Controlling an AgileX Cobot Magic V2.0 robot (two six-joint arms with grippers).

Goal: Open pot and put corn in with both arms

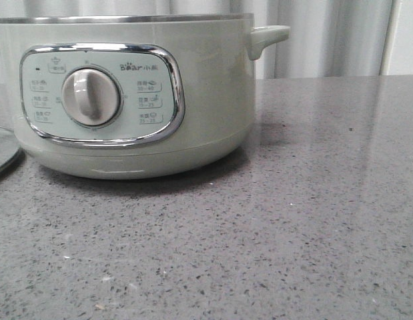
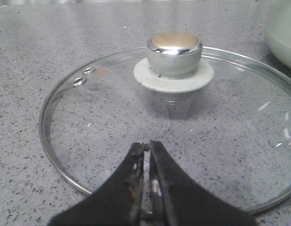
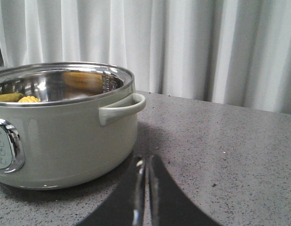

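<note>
pot [image 1: 213, 100]: sits on the table [image 1: 313, 227], toward the left in the front view, curtain [image 3: 206, 47] behind it
corn [image 3: 28, 99]: down inside the pot, below the rim
glass lid [image 2: 112, 141]: flat on the table, just left of the pot, knob [image 2: 174, 52] up

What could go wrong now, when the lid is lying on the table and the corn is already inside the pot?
1. The glass lid lies flat on the table close beside the pot; the left gripper, closed directly above the glass, might knock or scrape it when moving.
2. The right gripper sits low near the pot's side handle and could bump it.
3. The corn only just shows inside, so its position is hard to confirm.
</note>
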